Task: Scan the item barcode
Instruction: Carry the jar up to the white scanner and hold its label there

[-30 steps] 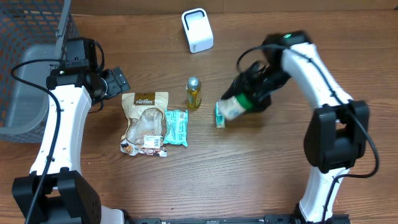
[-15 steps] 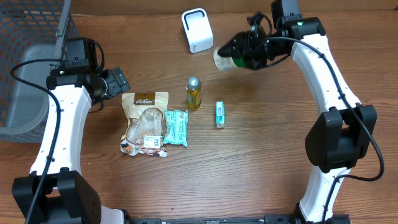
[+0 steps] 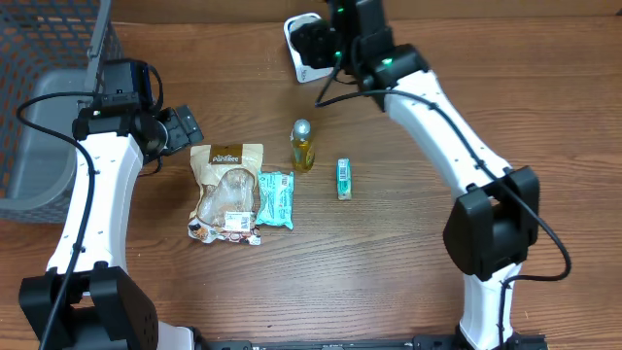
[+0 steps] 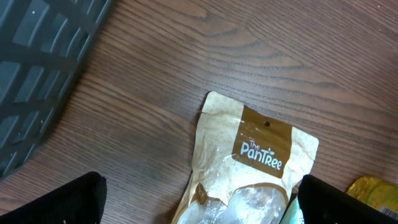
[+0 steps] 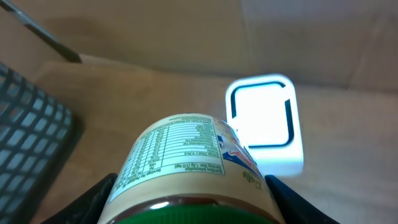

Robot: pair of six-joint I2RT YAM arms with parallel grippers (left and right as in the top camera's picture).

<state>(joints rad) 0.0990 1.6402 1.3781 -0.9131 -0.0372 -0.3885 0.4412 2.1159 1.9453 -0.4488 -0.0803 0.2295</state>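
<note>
You're most of the way there. The right gripper [image 5: 189, 208] is clamped around the jar [image 5: 186, 158], green lid end toward the wrist, and holds it up at the far side of the table, right in front of the scanner [image 5: 264, 121], whose window glows white. The pickup looks done. What's left is the actual read, and I can't spot the barcode, only the nutrition panel, so you may need to roll the jar.

Compared with a second ago, the jar was low on the right by the small green box [image 3: 344, 179], and now it's swung far and left to the scanner. The left gripper [image 3: 183, 128] hasn't budged, fingers spread wide and empty over the pouch [image 4: 261, 155].
</note>
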